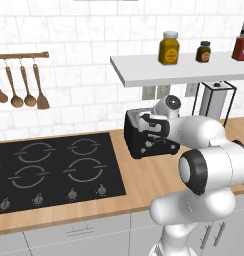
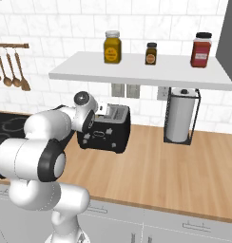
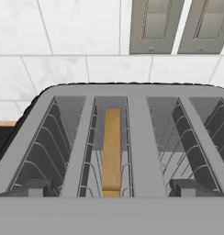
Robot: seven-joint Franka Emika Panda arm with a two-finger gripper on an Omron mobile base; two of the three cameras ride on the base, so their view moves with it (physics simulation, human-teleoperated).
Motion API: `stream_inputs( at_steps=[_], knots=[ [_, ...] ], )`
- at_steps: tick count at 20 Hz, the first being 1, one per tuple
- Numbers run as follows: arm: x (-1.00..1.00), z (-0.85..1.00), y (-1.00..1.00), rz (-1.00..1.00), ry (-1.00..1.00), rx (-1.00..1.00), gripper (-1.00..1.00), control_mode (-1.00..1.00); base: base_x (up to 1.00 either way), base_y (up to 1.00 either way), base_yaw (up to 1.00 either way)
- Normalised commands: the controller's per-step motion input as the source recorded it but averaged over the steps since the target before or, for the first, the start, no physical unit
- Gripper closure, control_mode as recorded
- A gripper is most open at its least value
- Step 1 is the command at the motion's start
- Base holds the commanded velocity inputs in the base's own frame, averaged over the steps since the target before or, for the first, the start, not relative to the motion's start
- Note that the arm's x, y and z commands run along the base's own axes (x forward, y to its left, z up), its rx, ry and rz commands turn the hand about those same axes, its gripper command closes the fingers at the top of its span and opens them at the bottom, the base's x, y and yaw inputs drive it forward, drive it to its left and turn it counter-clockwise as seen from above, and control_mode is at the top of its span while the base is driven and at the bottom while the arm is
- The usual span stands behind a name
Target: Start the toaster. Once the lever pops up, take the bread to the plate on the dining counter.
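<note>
The glossy black toaster [image 1: 142, 142] [image 2: 108, 133] stands on the wooden wall counter near the tiled wall. Its grey slotted top [image 3: 137, 133] lies right under my hand. A tan slice of bread [image 3: 112, 147] stands on edge, sunk low in the second slot from the left. My gripper [image 1: 145, 121] [image 2: 104, 109] [image 3: 111, 189] hovers just above the toaster's top, open, its fingertips [image 3: 31, 187] spread wide over the slots and touching nothing. The lever is hidden. The plate and the dining counter are out of view.
A black hob [image 1: 54, 170] lies left of the toaster. Overhead, a white shelf [image 2: 137, 71] carries three jars. A paper towel holder [image 2: 180, 116] stands to the right. Wall sockets [image 3: 155, 25] sit behind the toaster, and wooden spoons [image 1: 19, 85] hang at far left.
</note>
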Motion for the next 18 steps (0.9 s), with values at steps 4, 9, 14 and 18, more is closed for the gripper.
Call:
stream_inputs(
  at_steps=[4,9,14,18],
  knots=[
    [0.0,0.0,0.0,0.0,0.0,0.0,-1.0,-1.0,0.0,0.0,0.0],
    [0.0,0.0,0.0,0.0,0.0,0.0,-1.0,-1.0,0.0,0.0,0.0],
    [0.0,0.0,0.0,0.0,0.0,0.0,-1.0,-1.0,0.0,0.0,0.0],
    [0.0,0.0,0.0,0.0,0.0,0.0,-1.0,-1.0,0.0,0.0,0.0]
  ],
)
